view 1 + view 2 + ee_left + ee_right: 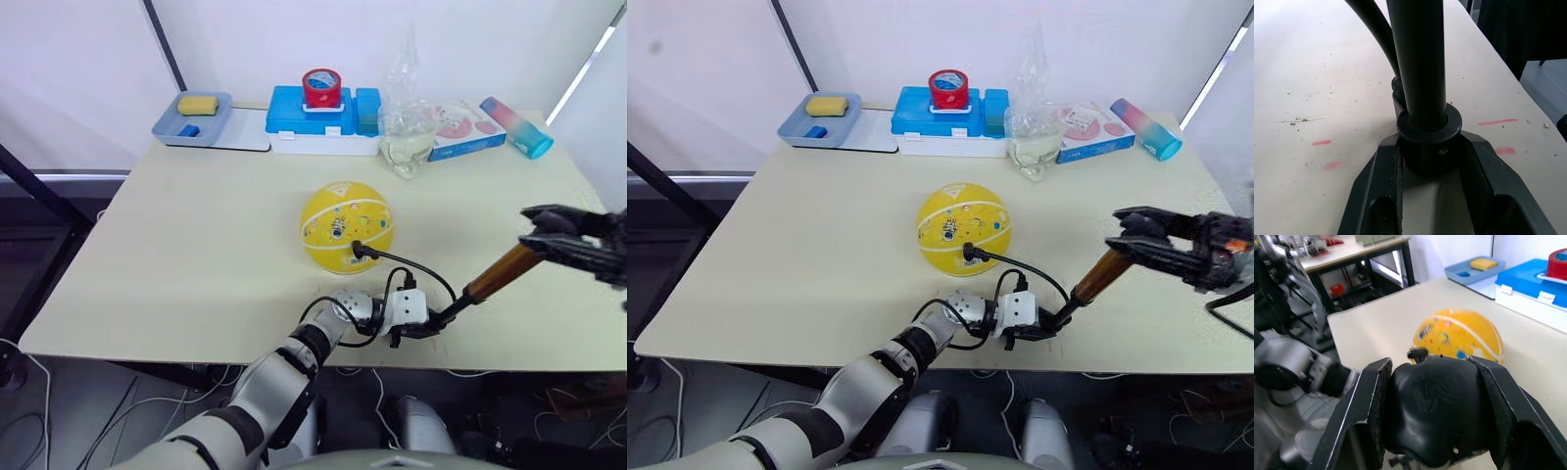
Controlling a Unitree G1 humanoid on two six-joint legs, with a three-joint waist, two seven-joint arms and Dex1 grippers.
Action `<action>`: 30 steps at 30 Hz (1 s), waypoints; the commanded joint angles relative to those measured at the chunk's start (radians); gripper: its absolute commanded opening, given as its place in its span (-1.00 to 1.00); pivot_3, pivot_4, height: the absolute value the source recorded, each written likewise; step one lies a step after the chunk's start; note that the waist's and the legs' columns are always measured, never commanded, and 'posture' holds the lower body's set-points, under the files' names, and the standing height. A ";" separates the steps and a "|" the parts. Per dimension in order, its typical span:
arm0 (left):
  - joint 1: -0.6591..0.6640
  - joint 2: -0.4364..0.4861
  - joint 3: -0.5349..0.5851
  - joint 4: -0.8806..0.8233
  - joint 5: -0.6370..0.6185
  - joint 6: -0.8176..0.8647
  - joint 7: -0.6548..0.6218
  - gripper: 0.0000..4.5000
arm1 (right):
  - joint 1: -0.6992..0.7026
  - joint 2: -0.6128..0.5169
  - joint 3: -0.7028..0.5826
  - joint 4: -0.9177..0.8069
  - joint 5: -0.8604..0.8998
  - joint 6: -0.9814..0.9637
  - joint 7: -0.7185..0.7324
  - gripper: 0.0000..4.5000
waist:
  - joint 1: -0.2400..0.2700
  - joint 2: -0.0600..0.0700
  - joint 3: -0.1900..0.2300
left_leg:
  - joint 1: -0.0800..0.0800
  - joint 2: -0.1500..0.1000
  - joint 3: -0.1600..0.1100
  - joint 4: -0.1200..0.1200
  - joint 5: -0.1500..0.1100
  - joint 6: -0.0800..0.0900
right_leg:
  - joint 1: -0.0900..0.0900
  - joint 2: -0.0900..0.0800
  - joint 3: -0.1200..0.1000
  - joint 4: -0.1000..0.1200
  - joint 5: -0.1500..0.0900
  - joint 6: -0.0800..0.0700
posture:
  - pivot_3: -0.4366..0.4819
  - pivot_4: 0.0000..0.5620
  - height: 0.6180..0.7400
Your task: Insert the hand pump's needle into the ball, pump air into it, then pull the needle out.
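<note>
The yellow ball rests mid-table. The black fitting of the needle is pressed against the ball's near side, and its pin is hidden. From there the thin black hose curves to the hand pump, which slants over the table's front right. My left gripper is shut on the pump's black lower end, which rests on the table. My right gripper is shut on the black handle at the raised end of the gold barrel. The right wrist view shows the ball beyond that handle.
Along the far edge stand a grey-blue tray holding a yellow sponge, a blue box with a red tape roll on it, a clear plastic bag, a flat carton and a tumbler. The table's front edge lies just to the near side of my left gripper.
</note>
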 commanded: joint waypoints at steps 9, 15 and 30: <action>0.038 0.017 -0.059 0.072 0.073 0.037 0.007 -0.50 | 0.089 0.183 0.322 0.125 -0.413 -0.324 -0.012 -0.15 | -0.001 -0.005 -0.006 | 0.001 0.000 0.000 0.000 0.000 0.000 | 0.001 0.000 0.000 0.000 0.000 0.000 | -0.05 -0.47 0.99; 0.038 0.020 -0.059 0.072 0.072 0.038 0.006 -0.50 | 0.078 0.175 0.259 0.102 -0.344 -0.317 0.022 -0.15 | -0.001 -0.004 -0.008 | 0.001 0.000 0.000 0.000 0.000 0.000 | 0.001 0.000 0.000 0.000 0.000 0.000 | -0.05 -0.47 0.99; 0.038 0.020 -0.059 0.073 0.072 0.038 0.000 -0.50 | -0.055 -0.026 -0.076 0.040 0.060 -0.019 0.011 -0.15 | 0.006 0.004 0.002 | 0.000 0.000 -0.002 0.000 0.000 0.000 | 0.000 -0.001 -0.003 0.000 0.001 0.001 | -0.05 -0.47 0.99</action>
